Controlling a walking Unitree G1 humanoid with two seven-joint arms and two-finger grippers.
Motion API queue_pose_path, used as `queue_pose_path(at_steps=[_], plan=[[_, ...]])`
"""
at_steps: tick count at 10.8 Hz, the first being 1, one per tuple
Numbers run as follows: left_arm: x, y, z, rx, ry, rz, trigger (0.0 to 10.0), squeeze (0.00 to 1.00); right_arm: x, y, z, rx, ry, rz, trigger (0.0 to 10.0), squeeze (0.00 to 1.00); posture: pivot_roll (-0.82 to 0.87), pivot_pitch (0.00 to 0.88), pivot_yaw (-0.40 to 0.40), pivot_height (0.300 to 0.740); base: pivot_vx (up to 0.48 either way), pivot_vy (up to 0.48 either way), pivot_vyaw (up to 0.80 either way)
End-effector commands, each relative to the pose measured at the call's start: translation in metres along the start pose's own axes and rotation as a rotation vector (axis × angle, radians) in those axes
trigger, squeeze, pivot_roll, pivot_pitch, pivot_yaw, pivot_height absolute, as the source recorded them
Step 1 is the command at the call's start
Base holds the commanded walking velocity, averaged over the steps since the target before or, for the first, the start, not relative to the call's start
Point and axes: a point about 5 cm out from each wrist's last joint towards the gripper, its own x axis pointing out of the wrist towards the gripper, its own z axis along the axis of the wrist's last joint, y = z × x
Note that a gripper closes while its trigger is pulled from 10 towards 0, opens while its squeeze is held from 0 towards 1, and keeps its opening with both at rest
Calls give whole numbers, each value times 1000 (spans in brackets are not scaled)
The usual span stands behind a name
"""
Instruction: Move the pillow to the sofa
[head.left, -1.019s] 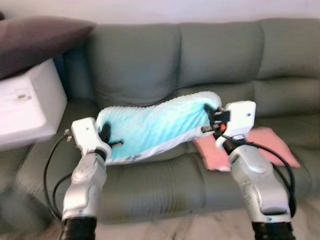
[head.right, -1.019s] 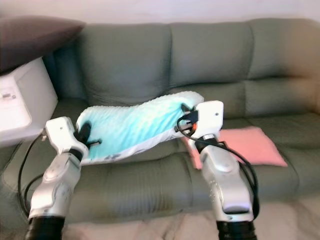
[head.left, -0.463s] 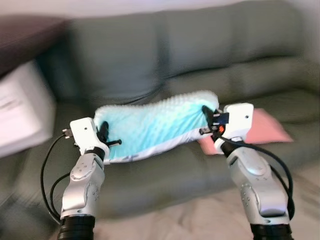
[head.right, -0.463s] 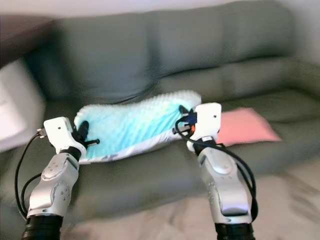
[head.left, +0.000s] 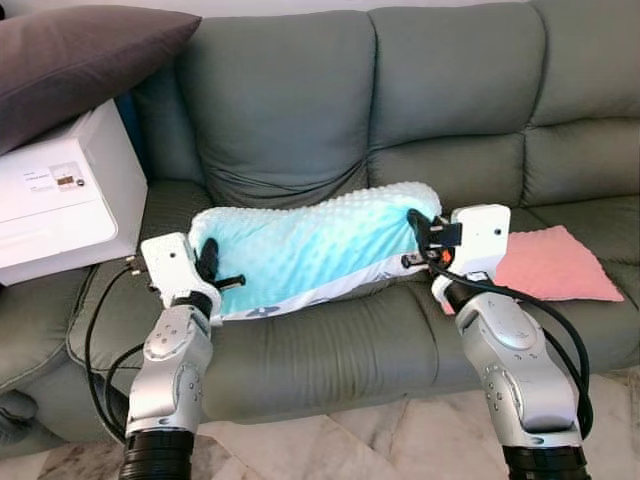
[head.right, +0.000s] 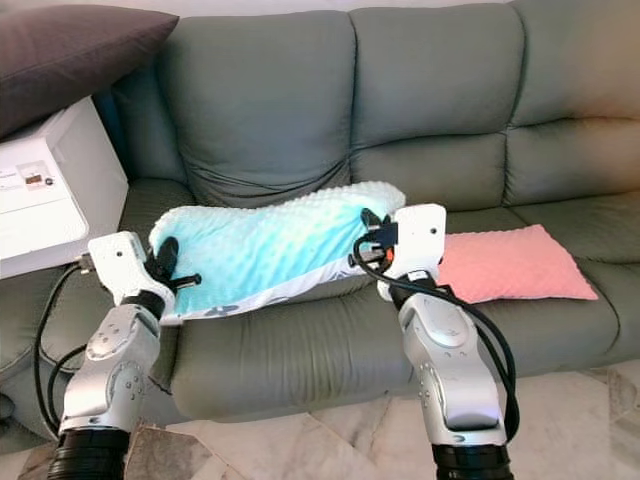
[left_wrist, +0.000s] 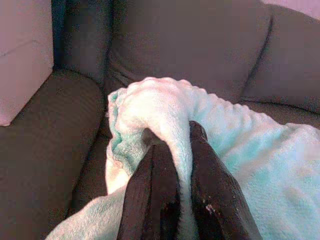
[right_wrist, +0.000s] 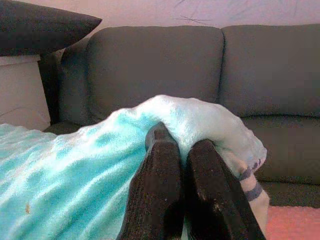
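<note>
Fluffy turquoise dotted pillow (head.left: 305, 248) carried stretched over grey-green sofa (head.left: 300, 110); ends pinched tight by left gripper (head.left: 208, 268), right gripper (head.left: 418, 236), middle sagging a little.

A: Pillow (head.left: 310, 250): describe.
B: Pale turquoise, dimpled plush top, white underside edge with dark markings near one corner. Long, soft, sagging in the middle, its right end higher.

A: Position?
B: Stretched sideways above the sofa (head.left: 290, 120) seat, in front of the backrest; contact with the seat cannot be judged.

A: Sofa?
B: Grey-green, three back cushions, ribbed seat fabric.
</note>
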Motion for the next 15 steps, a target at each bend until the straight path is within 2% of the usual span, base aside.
queue_pose_path(at_steps=[1,12,14,15], plan=[[2,-2,8,0,-37,-17,10000,0,1,-1,7,-1,-29,1,10000,0,-196,0,29,740,0,0,0],[1,-1,6,7,-32,-20,10000,0,-1,0,5,2,-24,1,10000,0,-201,0,32,740,468,0,0],[3,4,6,41,-33,41,10000,0,-2,1,5,-15,-28,16,10000,0,-200,0,33,740,0,0,0],[3,6,7,57,-36,51,10000,0,-2,2,5,-20,-32,21,10000,0,-200,0,33,740,0,0,775]])
